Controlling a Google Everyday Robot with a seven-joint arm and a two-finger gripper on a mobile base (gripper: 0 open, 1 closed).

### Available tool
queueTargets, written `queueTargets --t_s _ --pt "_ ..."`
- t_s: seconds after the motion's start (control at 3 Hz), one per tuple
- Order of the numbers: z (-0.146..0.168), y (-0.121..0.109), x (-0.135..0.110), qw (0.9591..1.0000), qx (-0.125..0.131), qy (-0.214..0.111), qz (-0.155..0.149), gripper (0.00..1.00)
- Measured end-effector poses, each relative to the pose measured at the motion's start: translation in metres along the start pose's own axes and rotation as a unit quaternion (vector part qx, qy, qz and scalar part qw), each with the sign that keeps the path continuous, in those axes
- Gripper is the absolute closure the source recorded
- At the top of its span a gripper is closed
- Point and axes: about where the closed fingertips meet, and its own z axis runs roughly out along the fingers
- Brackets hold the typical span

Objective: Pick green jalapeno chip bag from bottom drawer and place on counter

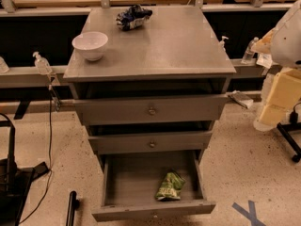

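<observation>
The green jalapeno chip bag point(170, 186) lies wrinkled inside the open bottom drawer point(123, 182), toward its front right. The drawer is pulled out, showing its grey box interior. The counter point(178, 46) is the flat grey top of the cabinet above. My gripper is in view; its yellow fingers show below the white part of my arm point(285, 65) at the right edge, well above and to the right of the drawer.
A white bowl point(90, 45) stands on the counter's left side and a dark blue-and-white bag point(133, 17) lies at its back. The two upper drawers point(151, 110) with knobs are shut. Bottles point(41, 63) stand on rails beside the cabinet. Black equipment point(11, 182) and cables sit on the floor at left.
</observation>
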Motion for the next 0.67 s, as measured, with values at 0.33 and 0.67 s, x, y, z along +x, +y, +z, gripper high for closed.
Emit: queueTargets --t_s 0.33,0.67 --pt "0.000 0.000 0.000 1.0000 0.001 0.000 -0.001 0.00" --pt "0.014 0.003 -0.014 0.9986 -0.020 -0.020 -0.044 0.00"
